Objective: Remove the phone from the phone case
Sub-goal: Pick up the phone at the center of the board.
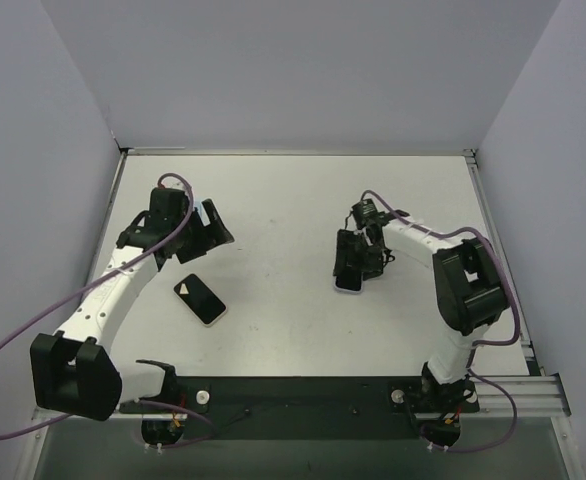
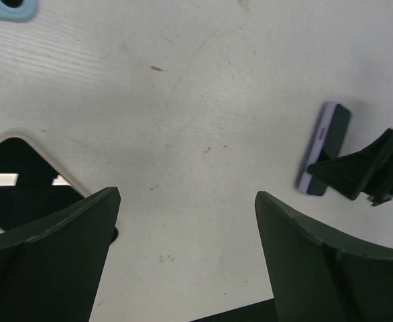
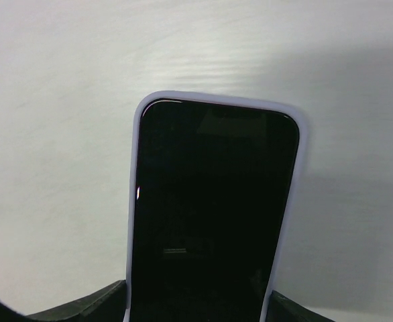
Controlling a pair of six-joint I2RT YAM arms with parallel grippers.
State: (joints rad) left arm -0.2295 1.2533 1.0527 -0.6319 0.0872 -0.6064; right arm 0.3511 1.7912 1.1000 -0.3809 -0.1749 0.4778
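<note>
My right gripper (image 1: 353,258) is shut on the lower part of a black-screened phone (image 3: 213,201) in a lavender case (image 3: 135,201). It holds the phone roughly flat, screen up, over the table right of centre (image 1: 348,268). In the right wrist view the fingers (image 3: 82,310) press both long sides of the case. The cased phone also shows edge-on in the left wrist view (image 2: 322,144). My left gripper (image 1: 218,232) is open and empty above the table at the left, its jaws wide apart (image 2: 186,194).
A second phone (image 1: 200,299) with a pale rim lies flat, screen up, on the white table (image 1: 293,200) near the left arm; it shows at the left of the left wrist view (image 2: 22,181). A light blue corner (image 2: 9,8) shows at that view's top left.
</note>
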